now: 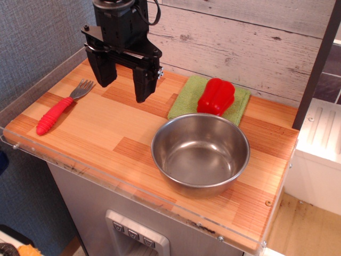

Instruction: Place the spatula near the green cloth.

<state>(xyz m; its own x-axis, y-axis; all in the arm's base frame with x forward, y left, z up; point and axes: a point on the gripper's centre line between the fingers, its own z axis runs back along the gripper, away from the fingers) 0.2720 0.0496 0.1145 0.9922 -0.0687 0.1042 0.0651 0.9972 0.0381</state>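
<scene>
The spatula (57,110) lies flat at the left of the wooden table, its ribbed red handle toward the front left and its grey tines toward the back. The green cloth (187,98) lies at the back centre, with a chunky red toy pepper (216,96) on top of it. My black gripper (124,89) hangs open and empty above the table's back left, between the spatula and the cloth, its two fingers (104,72) spread apart and pointing down. It touches nothing.
A steel bowl (200,153) stands empty at the front centre, just in front of the cloth. A clear plastic lip (32,152) rims the table's front and left edges. A wall of wooden planks (240,37) stands behind. A dark post (318,64) rises at the right.
</scene>
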